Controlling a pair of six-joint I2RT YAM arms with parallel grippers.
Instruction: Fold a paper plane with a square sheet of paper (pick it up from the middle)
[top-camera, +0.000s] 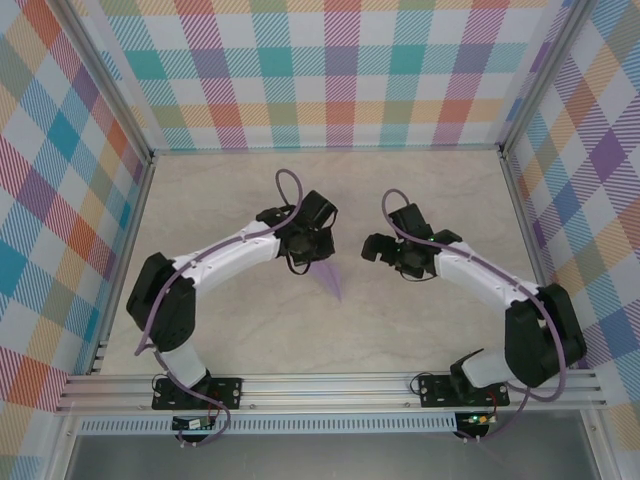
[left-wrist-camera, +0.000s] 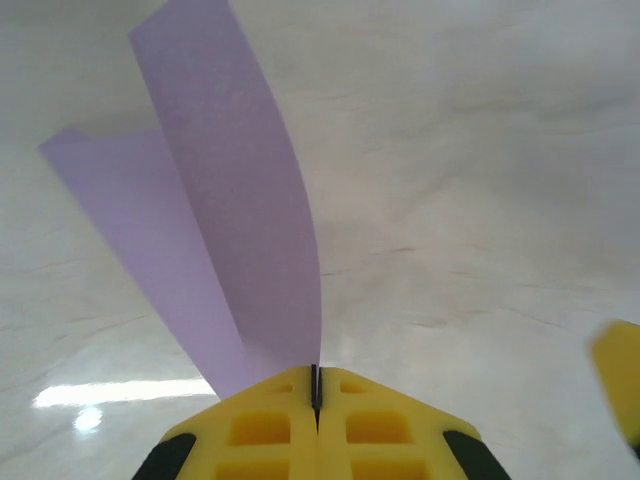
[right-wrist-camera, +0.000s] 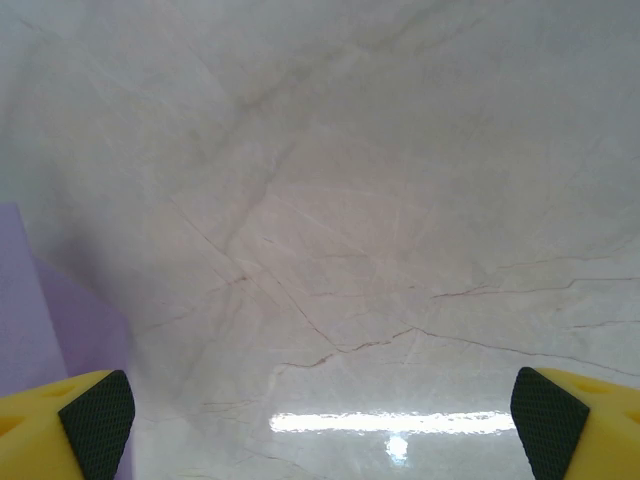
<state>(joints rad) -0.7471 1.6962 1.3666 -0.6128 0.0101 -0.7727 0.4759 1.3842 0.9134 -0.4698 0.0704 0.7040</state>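
The lavender paper is folded into a slim pointed paper plane (top-camera: 331, 281) that tapers toward the near side at the table's middle. My left gripper (top-camera: 314, 258) is shut on it. In the left wrist view the yellow jaws (left-wrist-camera: 316, 372) are pressed together on the fold, and two long flaps of the paper plane (left-wrist-camera: 230, 200) stand out ahead of them. My right gripper (top-camera: 372, 248) hovers just right of the plane, apart from it, open. Its fingers (right-wrist-camera: 95, 410) stand wide with only bare table between them, and a bit of the lavender paper (right-wrist-camera: 40, 310) shows at the left edge.
The pale marble-patterned table (top-camera: 230, 200) is walled by checked panels on the left, back and right. An aluminium rail (top-camera: 330, 385) with both arm bases runs along the near edge. A yellow finger of the right gripper (left-wrist-camera: 620, 375) shows at the right edge of the left wrist view.
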